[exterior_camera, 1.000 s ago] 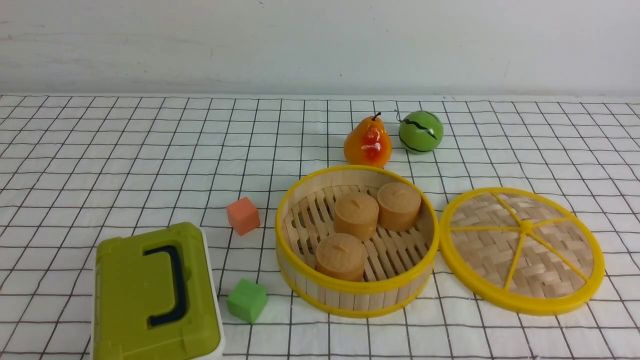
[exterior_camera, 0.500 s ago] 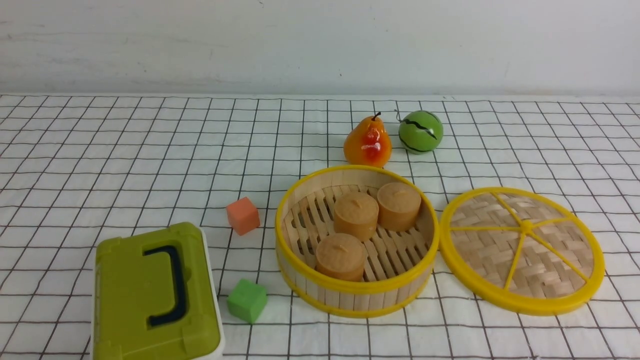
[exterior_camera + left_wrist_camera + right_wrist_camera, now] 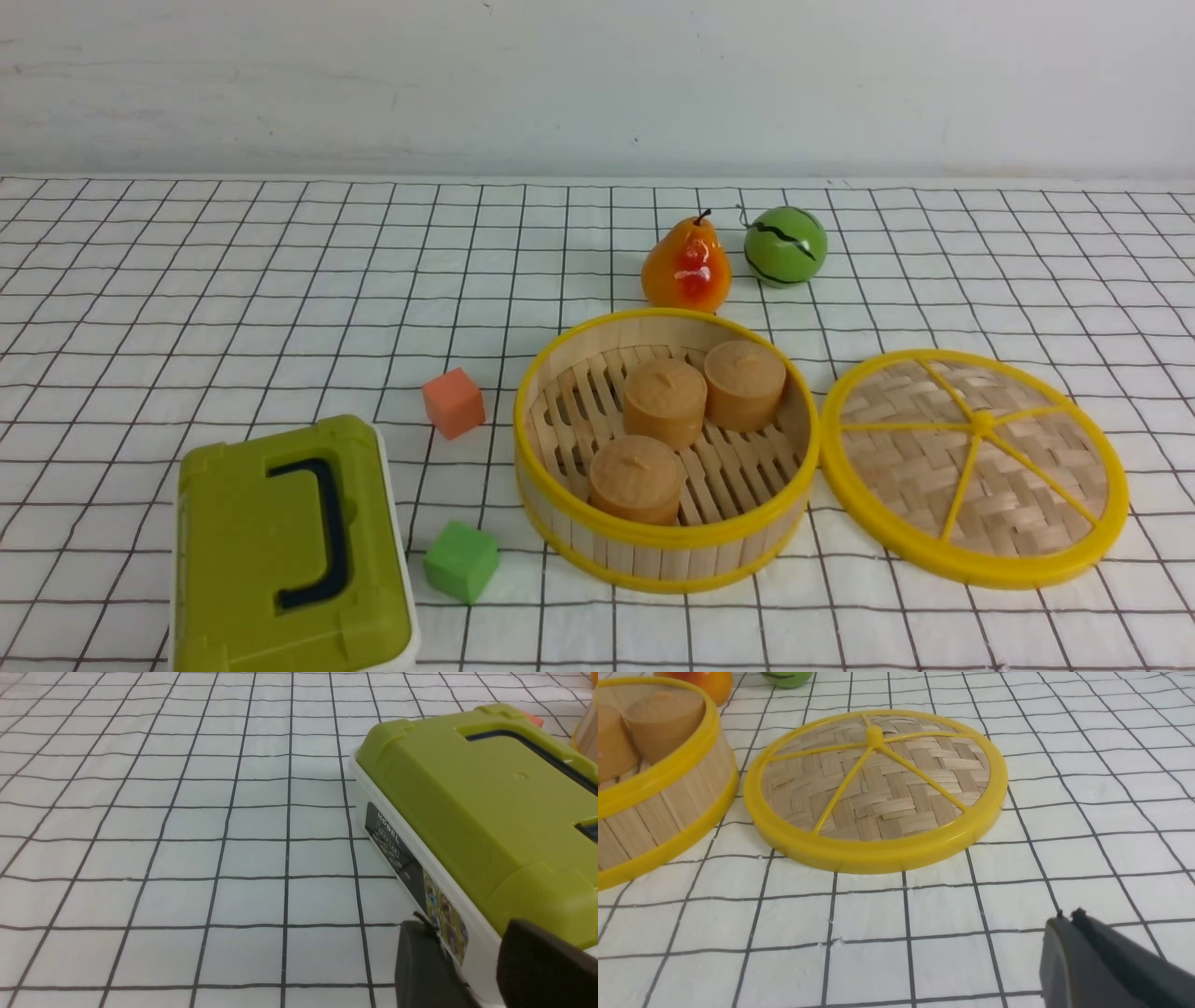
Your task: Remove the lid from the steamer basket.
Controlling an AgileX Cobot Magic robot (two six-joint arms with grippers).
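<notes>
The left gripper (image 3: 467, 924) is seen only in its own wrist view, its two dark fingers reaching in over the counter with a gap between the tips; it is parted, and nothing is grasped by it. Behind those fingers the olive-green box (image 3: 289, 551) is seen. The right gripper (image 3: 1069, 914) is likewise shown only by its own wrist camera, its fingertips brought together, clenched on nothing, well apart from the lid. Neither arm is caught by the front view.

The counter (image 3: 280, 280) is covered by a white surface ruled with a dark grid, slightly rippled in places. Behind it, a pale wall (image 3: 597, 84) with faint scuffs is stretched across the top of the front frame.

The lid (image 3: 971, 467) is laid flat on the counter at the right of the front frame, hub upward, off the steamer basket (image 3: 667, 551) and just beside it. The basket is left uncovered near the centre, and three small round brown pieces (image 3: 665, 401) are contained in it. The orange pear (image 3: 688, 266) and the striped green ball (image 3: 786, 245) are placed above the basket in the frame. The box is set at the lower left, with the green block (image 3: 461, 560) and the coral block (image 3: 454, 402) placed between it and the basket.
</notes>
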